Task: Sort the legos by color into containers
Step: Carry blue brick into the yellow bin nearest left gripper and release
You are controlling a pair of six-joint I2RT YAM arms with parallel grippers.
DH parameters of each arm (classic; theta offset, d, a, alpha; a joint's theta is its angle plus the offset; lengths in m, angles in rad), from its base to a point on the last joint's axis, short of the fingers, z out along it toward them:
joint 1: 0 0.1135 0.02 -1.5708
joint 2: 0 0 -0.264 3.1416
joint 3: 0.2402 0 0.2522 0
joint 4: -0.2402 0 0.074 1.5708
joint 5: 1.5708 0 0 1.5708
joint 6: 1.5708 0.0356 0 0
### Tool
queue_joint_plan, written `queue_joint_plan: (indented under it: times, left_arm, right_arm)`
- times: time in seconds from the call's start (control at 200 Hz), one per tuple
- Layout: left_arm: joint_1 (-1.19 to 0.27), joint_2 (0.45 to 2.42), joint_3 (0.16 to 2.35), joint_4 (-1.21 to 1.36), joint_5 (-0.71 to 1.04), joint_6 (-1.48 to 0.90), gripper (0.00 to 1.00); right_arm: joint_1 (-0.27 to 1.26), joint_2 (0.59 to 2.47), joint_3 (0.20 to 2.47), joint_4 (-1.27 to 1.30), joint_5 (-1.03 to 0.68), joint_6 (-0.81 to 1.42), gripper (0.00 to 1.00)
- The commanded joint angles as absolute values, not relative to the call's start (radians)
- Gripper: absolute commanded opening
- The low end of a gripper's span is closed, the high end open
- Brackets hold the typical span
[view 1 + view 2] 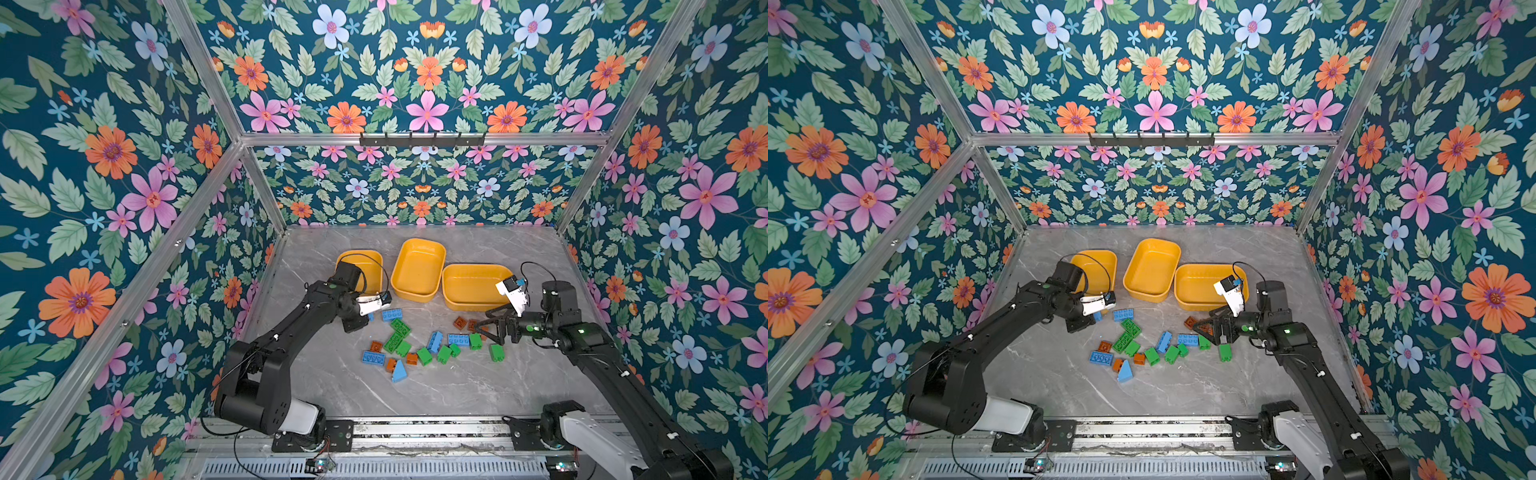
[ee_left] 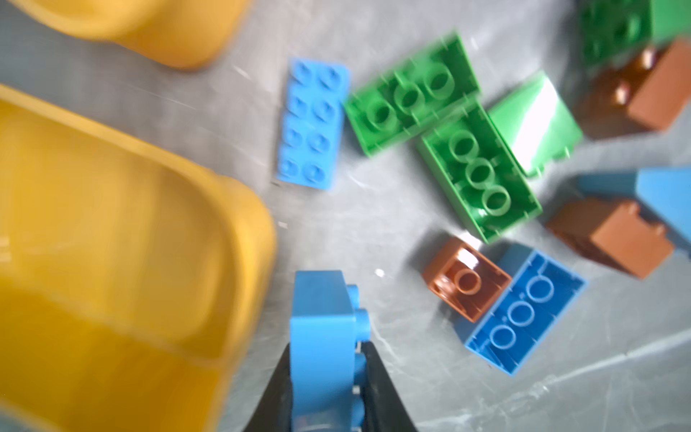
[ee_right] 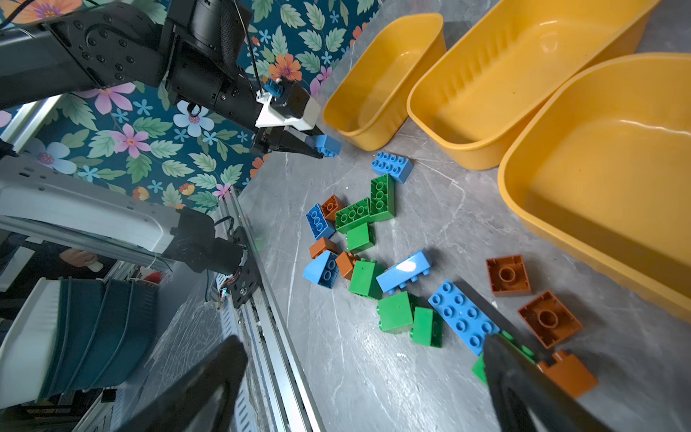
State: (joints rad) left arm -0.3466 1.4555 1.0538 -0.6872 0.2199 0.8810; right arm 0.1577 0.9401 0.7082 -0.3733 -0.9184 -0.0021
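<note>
Blue, green and brownish-orange legos [image 1: 424, 345] lie scattered mid-table, with a blue triangular wedge [image 1: 399, 372] nearest the front. Behind them stand three yellow containers, left [image 1: 359, 252], middle [image 1: 422, 241] and right [image 1: 473, 267], and no brick shows inside any of them. My left gripper [image 2: 325, 348] is shut on a small blue brick [image 2: 321, 318], lifted off the table beside the left container's front corner [image 3: 374, 142]. At the pile's right end my right gripper [image 1: 488, 328] stands open and high over orange and green bricks, nothing between its fingers [image 3: 501, 359].
A flat blue brick [image 1: 392, 314] lies just right of the left gripper. Floral walls with aluminium posts close in the table on three sides. A metal rail [image 1: 415, 428] carrying both arm bases runs along the front edge.
</note>
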Motion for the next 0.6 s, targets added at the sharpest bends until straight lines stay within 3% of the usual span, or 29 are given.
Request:
queue_joint_plan:
  times: [0.0, 0.285, 0.595]
  left_arm:
    - [-0.332, 1.502, 1.163, -0.702, 0.172, 0.723, 0.13]
    - [-0.277, 1.7, 1.3, -0.465, -0.036, 0.458, 0.11]
    - [-0.258, 1.911, 1.425, -0.342, -0.195, 0.178, 0.19]
  right_arm:
    - [0.158, 0.953, 0.724, -0.316, -0.957, 0.033, 0.99]
    - [0.158, 0.971, 0.744, -0.3, -0.951, 0.038, 0.99]
    - [0.158, 0.973, 0.742, -0.307, -0.924, 0.047, 0.99]
